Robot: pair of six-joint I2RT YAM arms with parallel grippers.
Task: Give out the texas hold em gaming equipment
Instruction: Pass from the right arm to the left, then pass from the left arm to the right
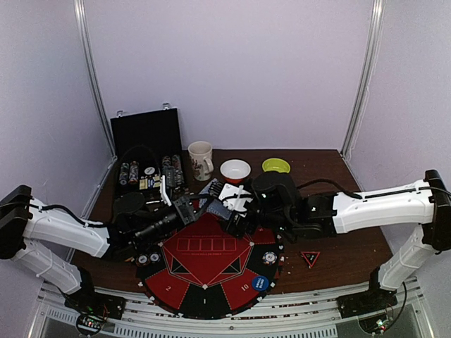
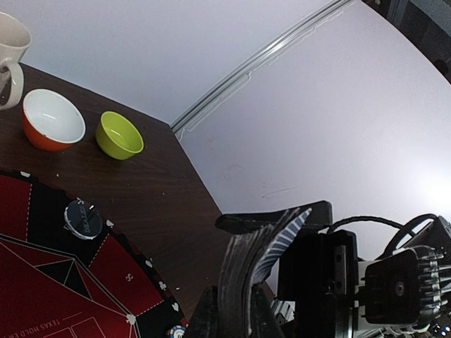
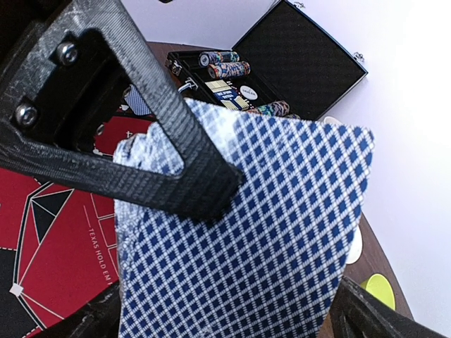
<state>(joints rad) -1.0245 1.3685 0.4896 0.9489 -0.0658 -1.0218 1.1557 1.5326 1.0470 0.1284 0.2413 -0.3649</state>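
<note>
My left gripper (image 1: 194, 206) (image 2: 250, 313) is shut on a deck of blue-checked playing cards (image 1: 211, 195) (image 2: 243, 274), held on edge above the far part of the mat; the deck's top bends over. My right gripper (image 1: 236, 220) (image 3: 229, 320) is open, its fingers (image 3: 99, 317) on either side of the top card's back (image 3: 268, 232). One right finger (image 2: 282, 218) crosses the deck's top edge. Striped chips (image 1: 148, 258) and another chip (image 1: 270, 257) lie on the mat, with a blue disc (image 1: 260, 283). A red-black triangle marker (image 1: 310, 258) lies on the table to the right.
The round red-and-black mat (image 1: 208, 271) (image 2: 42, 282) (image 3: 56, 232) lies at the near edge. An open black case (image 1: 149, 141) (image 3: 296, 56) with chip rows stands back left. A mug (image 1: 201, 160) (image 2: 10, 56), a red bowl (image 1: 235, 170) (image 2: 51, 120) and a green bowl (image 1: 275, 165) (image 2: 118, 135) stand behind.
</note>
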